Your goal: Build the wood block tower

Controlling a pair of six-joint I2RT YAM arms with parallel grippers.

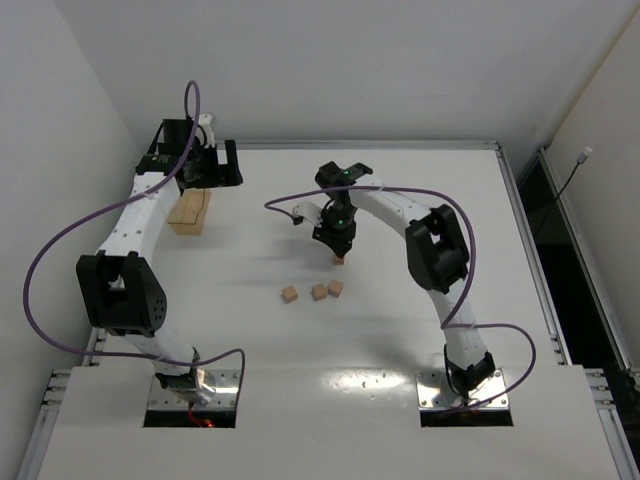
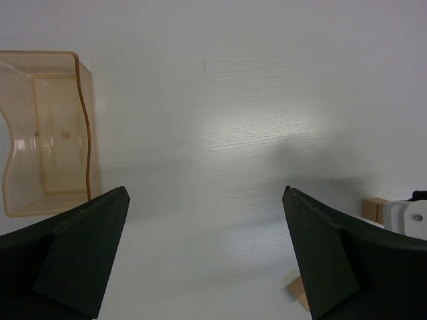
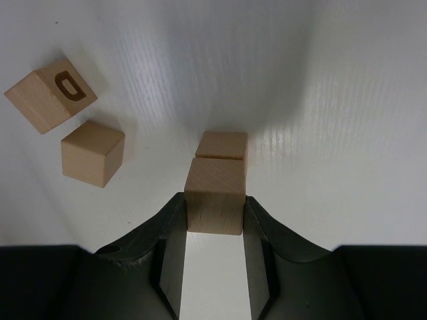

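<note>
— Wood block tower: built?
— Not yet. One small light-tan wooden cube (image 3: pixel 213 190) is clamped in the right gripper (image 3: pixel 213 203) mid-table; three loose cubes (image 1: pixel 319 291) lie at its six o'clock. At ten o'clock, the left gripper (image 2: pixel 205 193) gapes wide.

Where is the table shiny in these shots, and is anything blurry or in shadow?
Right wrist view: bright glare on the table right of the held block, grey shadow toward the top, the block's grain crisp. Left wrist view: soft sheen mid-table, the tray has a wavy-looking edge. Top external view: even light, only faint shadows.
</note>
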